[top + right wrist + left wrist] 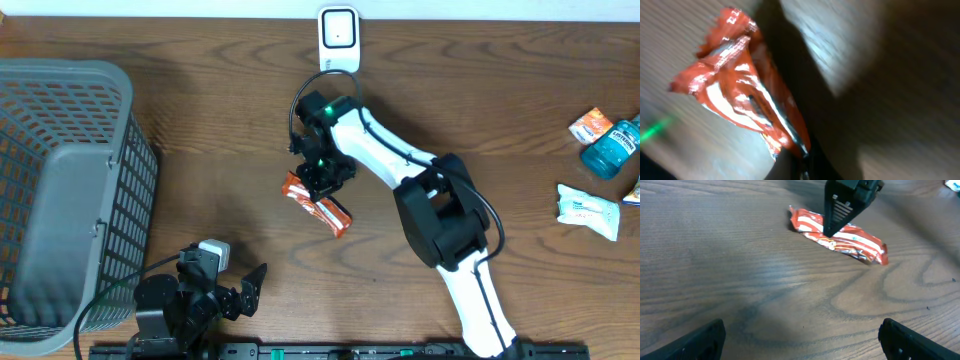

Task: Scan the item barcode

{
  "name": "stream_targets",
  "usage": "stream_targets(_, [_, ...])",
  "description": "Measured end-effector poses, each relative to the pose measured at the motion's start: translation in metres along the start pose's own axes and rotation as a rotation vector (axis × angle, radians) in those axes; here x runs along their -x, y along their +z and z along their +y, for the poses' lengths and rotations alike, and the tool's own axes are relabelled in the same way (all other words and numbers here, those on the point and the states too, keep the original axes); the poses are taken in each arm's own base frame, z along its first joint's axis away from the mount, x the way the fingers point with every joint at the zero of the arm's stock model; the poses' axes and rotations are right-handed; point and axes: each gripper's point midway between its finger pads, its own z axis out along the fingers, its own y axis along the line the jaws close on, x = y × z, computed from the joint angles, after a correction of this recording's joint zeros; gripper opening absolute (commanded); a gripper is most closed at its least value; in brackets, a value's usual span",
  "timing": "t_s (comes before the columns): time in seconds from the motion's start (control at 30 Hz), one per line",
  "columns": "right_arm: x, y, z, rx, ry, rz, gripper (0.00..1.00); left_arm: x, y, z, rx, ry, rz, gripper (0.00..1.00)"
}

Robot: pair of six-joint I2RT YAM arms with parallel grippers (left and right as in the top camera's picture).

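Overhead, you have the right gripper (322,180) reached out to the middle of the table (200,120), pointing down onto the red and white packet (322,207). The packet lies on the wood just in front of the white scanner (338,38), which stands at the far edge, and the two are apart. Your right jaws are closed tight, pinching the packet's thin film. In the right wrist view the crumpled wrapper runs down into the dark fingers at the bottom of the frame and is caught there. From the left wrist view you can see one black finger (840,210) coming down on the packet near its middle, while both ends of the wrapper rest on the table. No barcode can be made out in any view, because the print is too blurred.

Your left gripper (248,292) sits low at the near edge of the table, well apart from the packet, with its jaws spread wide and nothing between them. To its left stands the grey basket (60,200). At the far right of the table lie an orange pack (590,125), a blue bottle (612,148) and a white pouch (588,210), all well away from both arms.
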Motion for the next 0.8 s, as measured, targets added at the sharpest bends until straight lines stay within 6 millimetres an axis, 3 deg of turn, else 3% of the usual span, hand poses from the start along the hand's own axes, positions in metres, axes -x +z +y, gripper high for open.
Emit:
stream_targets(0.13, [-0.01,-0.012,-0.003,0.082,0.058,0.081,0.01,0.0,0.0,0.0,0.0,0.0,0.0,0.98])
stream_targets(0.23, [-0.007,-0.035,0.004,0.241,0.048,0.058,0.01,0.0,0.0,0.0,0.0,0.0,0.0,0.98])
stream_targets(0.4, [-0.005,-0.094,0.028,0.528,-0.019,-0.055,0.01,0.0,0.0,0.0,0.0,0.0,0.0,0.98])
stream_targets(0.6, [-0.016,-0.171,0.056,0.71,-0.093,-0.2,0.01,0.0,0.0,0.0,0.0,0.0,0.0,0.97])
stream_targets(0.8, [-0.039,-0.215,0.087,0.922,-0.098,-0.211,0.01,0.0,0.0,0.0,0.0,0.0,0.0,0.98])
